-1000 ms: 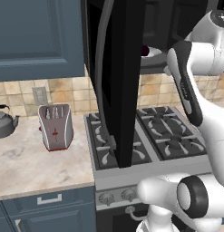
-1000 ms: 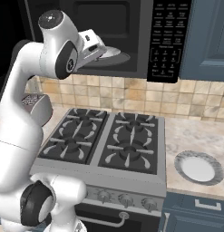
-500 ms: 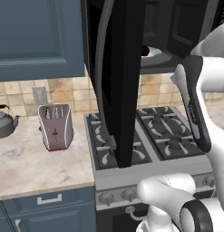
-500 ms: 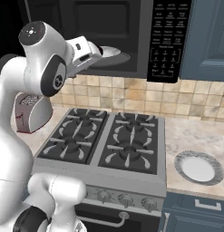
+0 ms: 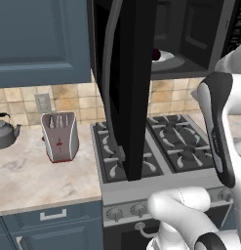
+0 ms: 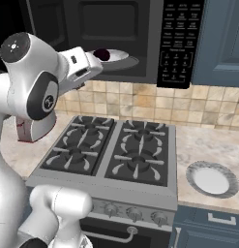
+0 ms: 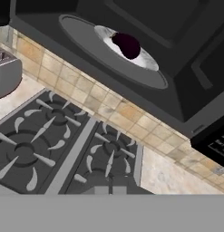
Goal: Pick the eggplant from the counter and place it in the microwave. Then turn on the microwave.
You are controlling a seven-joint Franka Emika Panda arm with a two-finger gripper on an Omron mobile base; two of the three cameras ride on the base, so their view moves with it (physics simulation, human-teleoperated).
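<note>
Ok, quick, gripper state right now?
Gripper: closed, holding nothing; the eggplant lies on the plate inside the microwave.

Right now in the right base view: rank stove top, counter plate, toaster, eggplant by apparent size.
1. stove top
2. plate on the counter and toaster: unsure, since the arm covers most of the toaster
3. eggplant, smallest, inside the microwave

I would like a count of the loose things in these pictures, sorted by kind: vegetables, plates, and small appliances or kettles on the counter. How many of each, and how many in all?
Vegetables: 1, the eggplant on the plate inside the microwave.
Plates: 2, the white turntable plate and the plate on the counter.
Small appliances and kettles: 2, the toaster and the kettle.
Total: 5
</note>
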